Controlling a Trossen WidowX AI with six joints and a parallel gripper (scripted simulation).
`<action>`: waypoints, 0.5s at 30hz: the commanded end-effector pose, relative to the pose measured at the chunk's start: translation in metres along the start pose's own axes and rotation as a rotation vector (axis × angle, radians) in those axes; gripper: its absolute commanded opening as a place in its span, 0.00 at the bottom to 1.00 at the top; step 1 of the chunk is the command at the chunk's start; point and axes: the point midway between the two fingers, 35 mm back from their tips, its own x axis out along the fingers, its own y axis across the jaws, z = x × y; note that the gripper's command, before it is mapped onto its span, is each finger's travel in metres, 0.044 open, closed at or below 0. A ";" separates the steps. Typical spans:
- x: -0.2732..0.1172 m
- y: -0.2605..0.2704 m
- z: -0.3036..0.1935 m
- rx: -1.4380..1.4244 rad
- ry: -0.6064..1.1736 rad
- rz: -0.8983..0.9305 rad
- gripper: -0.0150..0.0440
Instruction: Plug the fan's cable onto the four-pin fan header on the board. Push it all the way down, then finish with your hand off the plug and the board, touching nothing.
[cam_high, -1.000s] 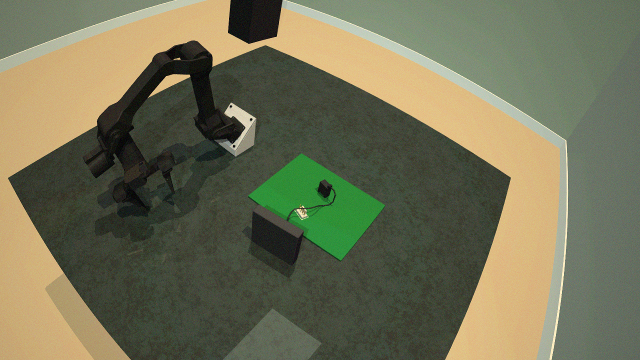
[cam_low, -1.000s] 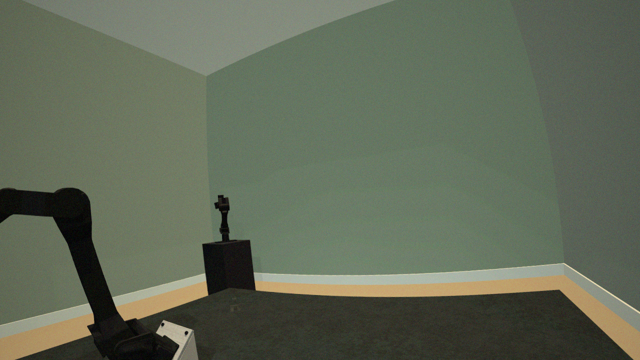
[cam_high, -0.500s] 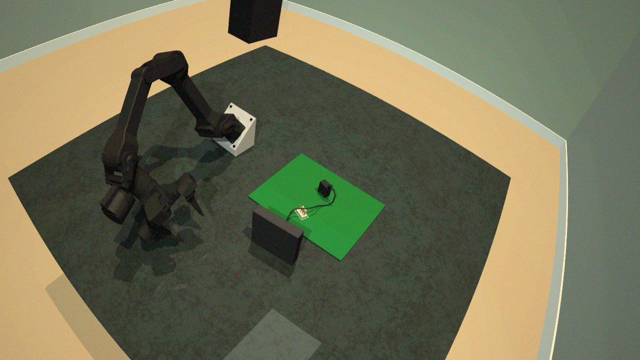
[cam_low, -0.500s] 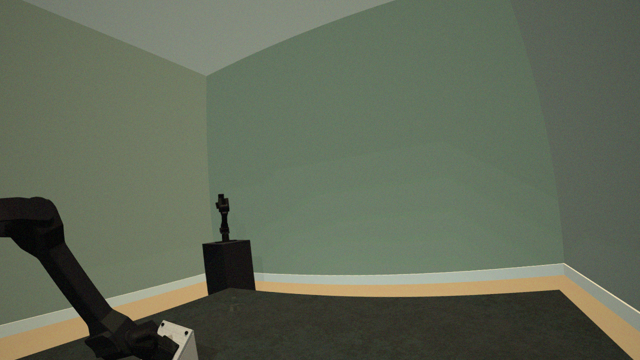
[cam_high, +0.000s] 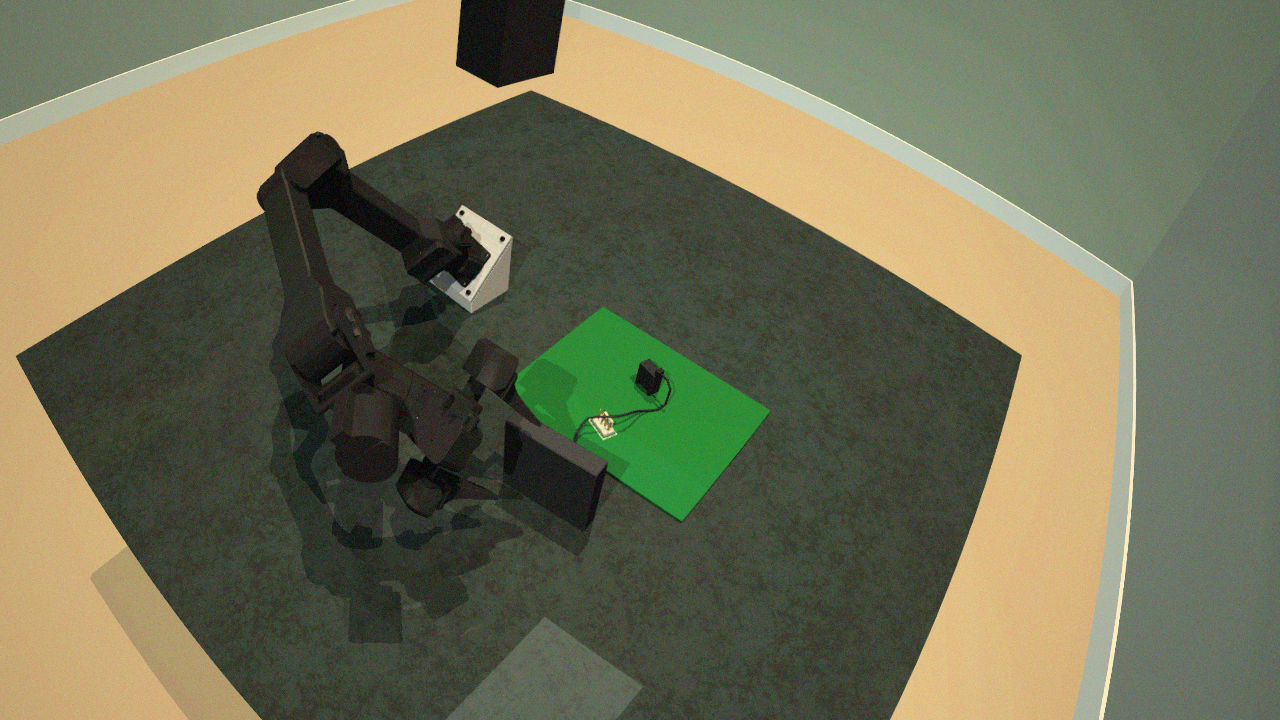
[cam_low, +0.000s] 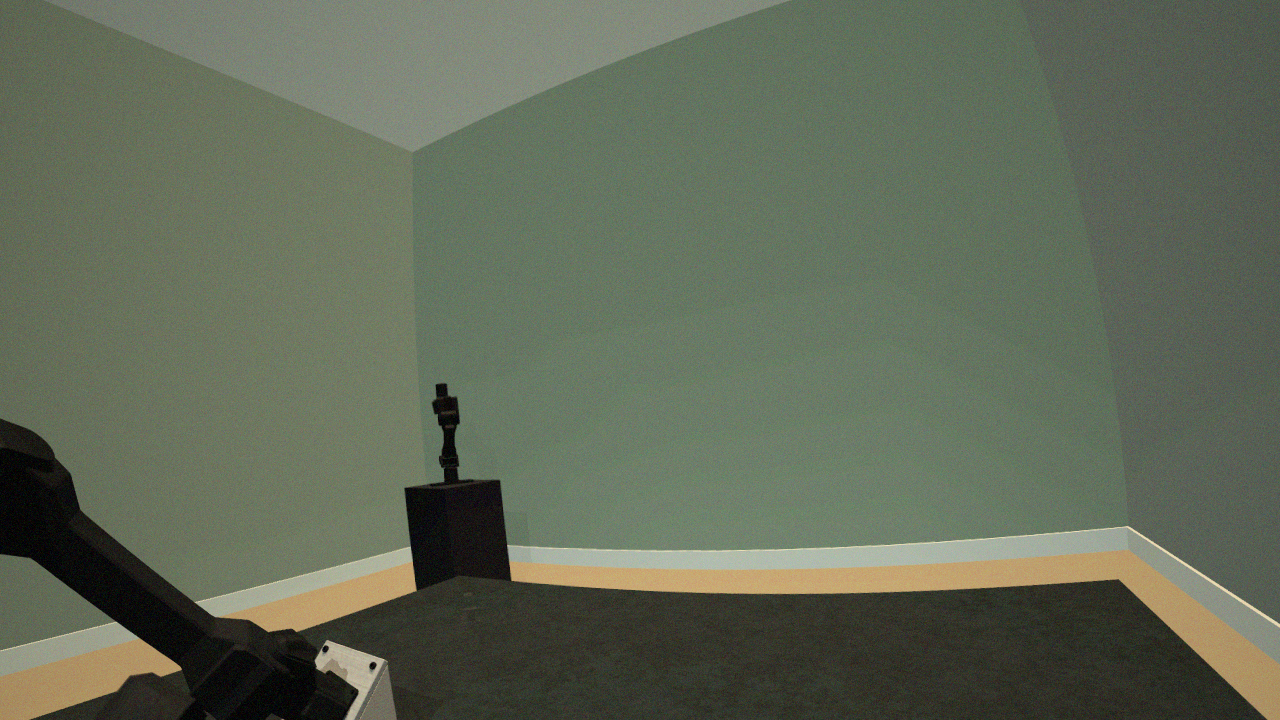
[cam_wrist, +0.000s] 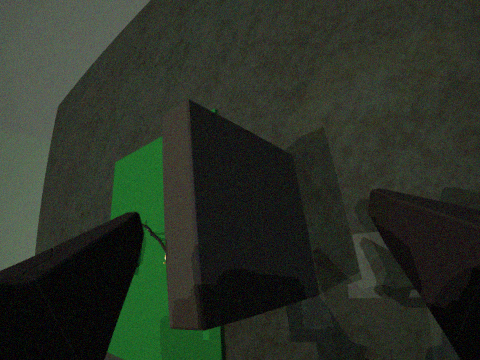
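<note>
My gripper (cam_high: 519, 459) (cam_wrist: 256, 212) is wide open and empty, beside the fan. The fan, a dark upright slab (cam_high: 554, 470) (cam_wrist: 245, 215), shows between and beyond the fingers in the wrist view; I cannot tell whether they touch it. The green board (cam_high: 680, 465) (cam_wrist: 135, 185) lies flat beyond the fan. The white-based header (cam_high: 602, 425) stands on it, pins showing, with no plug on it. The black plug (cam_high: 649, 376) stands on the board beyond the header, away from my fingers. The thin black cable (cam_high: 667, 394) (cam_wrist: 156, 236) runs past the header to the fan. The wrist view hides the plug.
My arm's white mount (cam_high: 501, 273) (cam_low: 382, 694) stands left of the board. A black pedestal (cam_high: 505, 44) (cam_low: 460, 537) with a small dark arm (cam_low: 447, 438) stands by the far wall. The dark mat (cam_high: 805, 358) (cam_low: 760, 653) lies under the board and fan.
</note>
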 end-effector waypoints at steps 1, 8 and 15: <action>0.024 0.052 0.033 -0.065 0.009 0.067 1.00; 0.066 0.125 0.025 -0.092 0.221 0.118 1.00; 0.101 0.179 -0.007 0.030 0.496 -0.037 1.00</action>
